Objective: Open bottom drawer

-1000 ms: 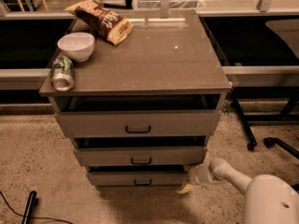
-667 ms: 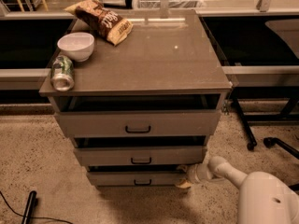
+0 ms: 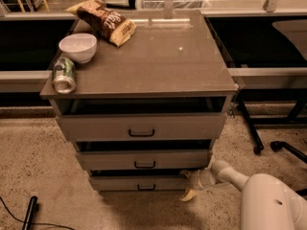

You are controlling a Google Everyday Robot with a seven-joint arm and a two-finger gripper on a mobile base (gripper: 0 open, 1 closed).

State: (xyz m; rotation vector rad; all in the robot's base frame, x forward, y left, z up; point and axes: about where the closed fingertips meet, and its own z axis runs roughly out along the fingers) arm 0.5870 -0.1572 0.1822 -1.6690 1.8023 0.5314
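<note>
Gripper [image 3: 192, 180] has edged left to the bottom drawer [image 3: 139, 182]'s right end; you cannot tell its grip, and the handle [image 3: 146, 187] sits ungrasped.

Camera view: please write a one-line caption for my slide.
Robot's pincer at the right end of the short grey-brown bottom drawer with a black bar handle.

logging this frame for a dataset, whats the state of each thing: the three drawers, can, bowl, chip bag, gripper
top drawer: slightly ajar, dark gap above front
middle drawer: slightly ajar, narrower gap
bottom drawer: barely out, not opened yet
can: on its side, front left corner
bowl: upright, looks empty
chip bag: lying flat, back left
gripper: low, at bottom drawer's right end
</note>
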